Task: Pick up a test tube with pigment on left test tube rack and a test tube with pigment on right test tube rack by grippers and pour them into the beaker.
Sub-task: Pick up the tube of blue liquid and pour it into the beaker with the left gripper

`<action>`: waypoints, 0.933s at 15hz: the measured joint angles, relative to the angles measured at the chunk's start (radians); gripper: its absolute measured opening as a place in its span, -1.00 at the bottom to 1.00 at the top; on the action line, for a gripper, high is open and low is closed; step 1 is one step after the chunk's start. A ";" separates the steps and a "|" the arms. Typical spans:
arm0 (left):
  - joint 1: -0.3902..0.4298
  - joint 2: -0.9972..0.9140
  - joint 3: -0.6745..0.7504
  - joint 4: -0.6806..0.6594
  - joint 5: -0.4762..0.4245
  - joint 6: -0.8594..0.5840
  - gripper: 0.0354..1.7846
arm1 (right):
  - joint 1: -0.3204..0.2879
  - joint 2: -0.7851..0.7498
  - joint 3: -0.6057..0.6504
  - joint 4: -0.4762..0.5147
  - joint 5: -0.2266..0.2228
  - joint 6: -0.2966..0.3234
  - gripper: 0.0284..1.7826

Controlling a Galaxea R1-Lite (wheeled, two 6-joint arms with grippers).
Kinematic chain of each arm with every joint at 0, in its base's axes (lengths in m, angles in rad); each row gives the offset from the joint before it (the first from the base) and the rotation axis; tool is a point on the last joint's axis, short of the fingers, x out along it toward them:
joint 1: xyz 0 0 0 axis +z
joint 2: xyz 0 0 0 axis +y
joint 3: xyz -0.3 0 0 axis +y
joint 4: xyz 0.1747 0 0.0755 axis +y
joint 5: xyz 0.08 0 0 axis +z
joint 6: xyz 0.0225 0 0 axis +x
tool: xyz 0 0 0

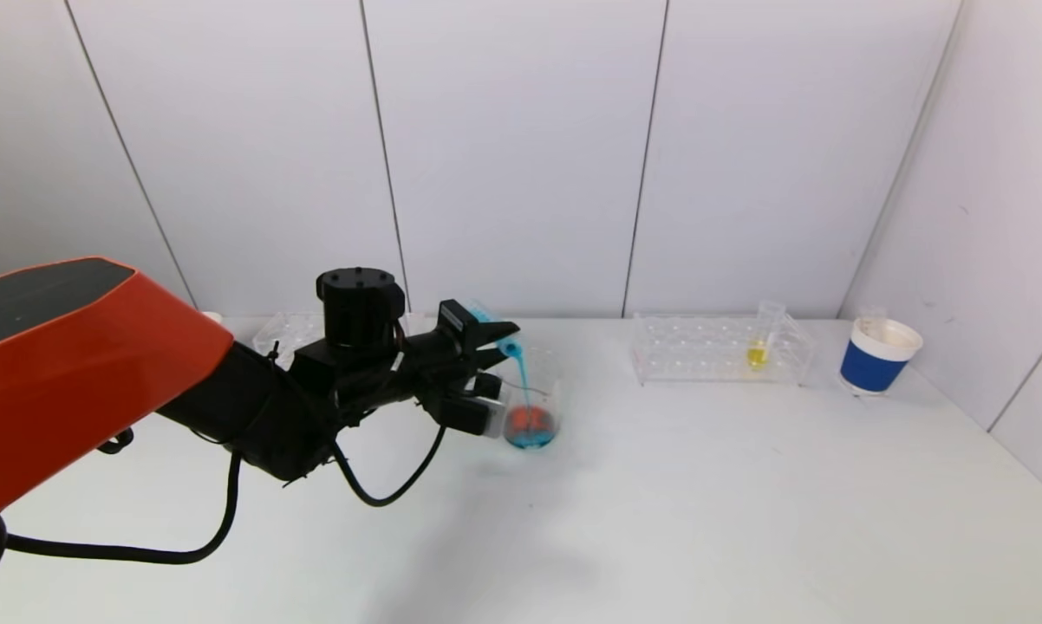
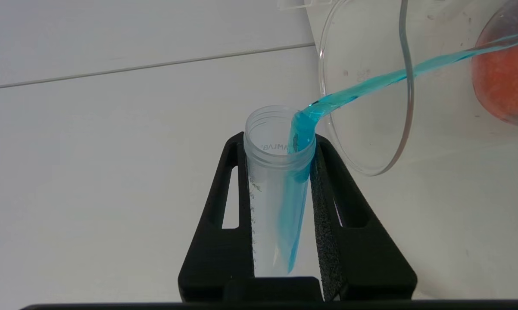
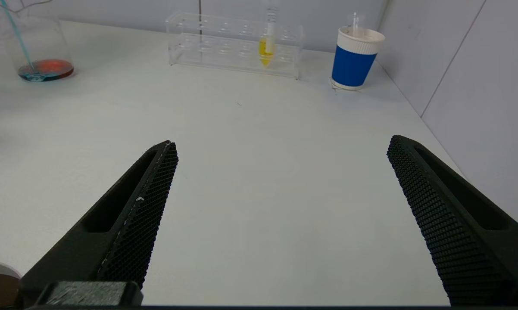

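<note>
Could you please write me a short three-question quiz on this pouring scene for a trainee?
1. True or false: the left gripper is tipping a test tube so that blue liquid runs into the beaker.
2. What colour is the liquid in the tube standing in the right rack? A) green B) yellow C) purple
3. Fill in: the right gripper is ____ and holds nothing.

Key: 1 true; 2 B; 3 open.
</note>
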 joint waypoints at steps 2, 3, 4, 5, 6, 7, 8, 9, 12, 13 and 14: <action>0.001 0.004 0.002 0.000 0.000 0.025 -0.56 | 0.000 0.000 0.000 0.000 0.000 0.000 0.99; 0.001 0.006 0.002 0.003 -0.001 0.044 -0.56 | 0.000 0.000 0.000 0.000 0.000 0.000 0.99; 0.001 0.007 0.003 0.003 0.000 0.050 -0.56 | 0.000 0.000 0.000 0.000 0.000 0.000 0.99; 0.000 0.010 0.003 0.003 0.000 0.054 -0.56 | 0.000 0.000 0.000 0.000 0.000 0.000 0.99; 0.000 0.012 0.003 0.003 0.000 0.064 -0.56 | 0.000 0.000 0.000 0.000 0.000 0.000 0.99; 0.000 0.015 0.003 0.003 0.000 0.068 -0.56 | 0.000 0.000 0.000 0.000 0.000 0.000 0.99; -0.001 0.015 0.000 0.003 0.000 0.069 -0.56 | 0.000 0.000 0.000 0.000 0.000 0.000 0.99; -0.003 0.016 -0.001 0.003 0.000 0.071 -0.56 | 0.000 0.000 0.000 0.000 0.000 0.000 0.99; -0.004 0.016 -0.004 0.003 0.019 0.084 -0.56 | 0.000 0.000 0.000 0.000 0.000 0.000 0.99; -0.005 0.016 -0.005 0.003 0.021 0.087 -0.56 | 0.000 0.000 0.000 0.000 0.000 0.000 0.99; -0.006 0.016 -0.006 0.004 0.021 0.091 -0.56 | 0.000 0.000 0.000 0.000 0.000 0.000 0.99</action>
